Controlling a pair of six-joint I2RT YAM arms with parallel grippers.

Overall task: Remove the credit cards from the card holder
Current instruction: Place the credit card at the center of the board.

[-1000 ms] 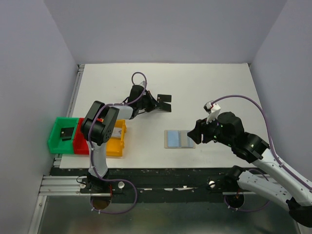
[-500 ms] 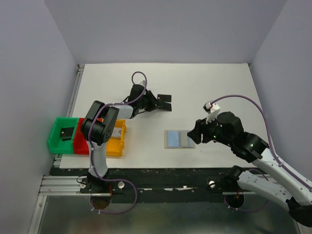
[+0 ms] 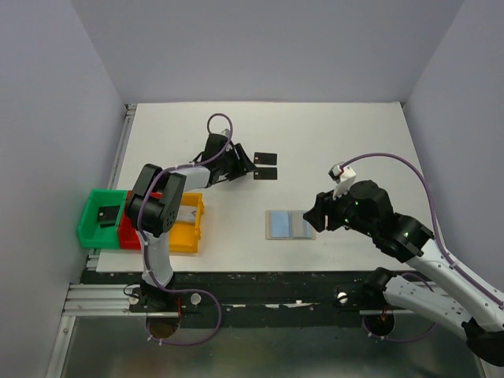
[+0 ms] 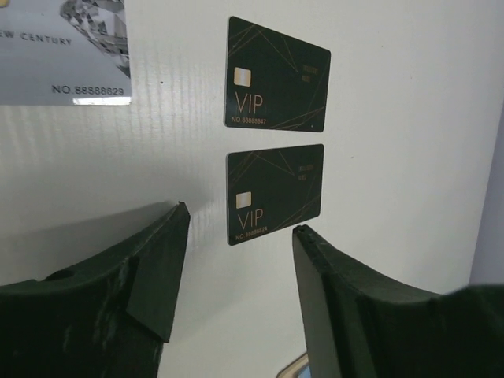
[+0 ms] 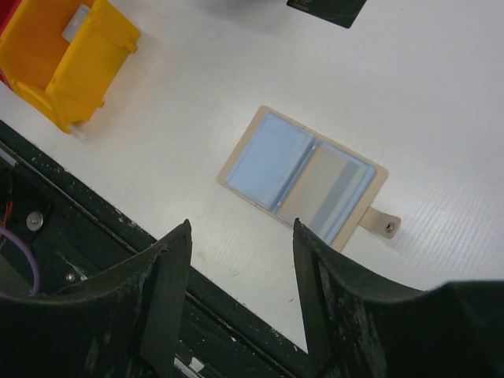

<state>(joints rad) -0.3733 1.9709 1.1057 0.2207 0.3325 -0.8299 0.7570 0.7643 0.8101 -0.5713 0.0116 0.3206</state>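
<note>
Two black credit cards lie flat on the white table, one (image 4: pixel 276 75) beyond the other (image 4: pixel 274 191); from above they show as the far one (image 3: pixel 266 158) and the near one (image 3: pixel 266 174). A silver-grey card (image 4: pixel 67 47) lies to their left. My left gripper (image 4: pixel 241 220) (image 3: pixel 242 167) is open, just short of the nearer black card and holding nothing. The card holder (image 5: pixel 303 177) (image 3: pixel 290 224) lies open, with a card in its right panel (image 5: pixel 327 189) and its tan tab (image 5: pixel 382 224) sticking out. My right gripper (image 5: pixel 242 224) (image 3: pixel 313 214) hovers open over the holder's right end.
Green bin (image 3: pixel 102 216) holding a small black chunky object (image 3: pixel 106 213), red bin (image 3: pixel 130 234) and yellow bin (image 3: pixel 189 230) (image 5: pixel 71 55) stand at the table's left front corner. The table's dark front edge (image 5: pixel 118 260) runs just below the holder. Grey walls close in both sides.
My left gripper has opened, let go of the nearer black card and drawn back to the left. The card stays flat on the table. The right arm has not moved.
</note>
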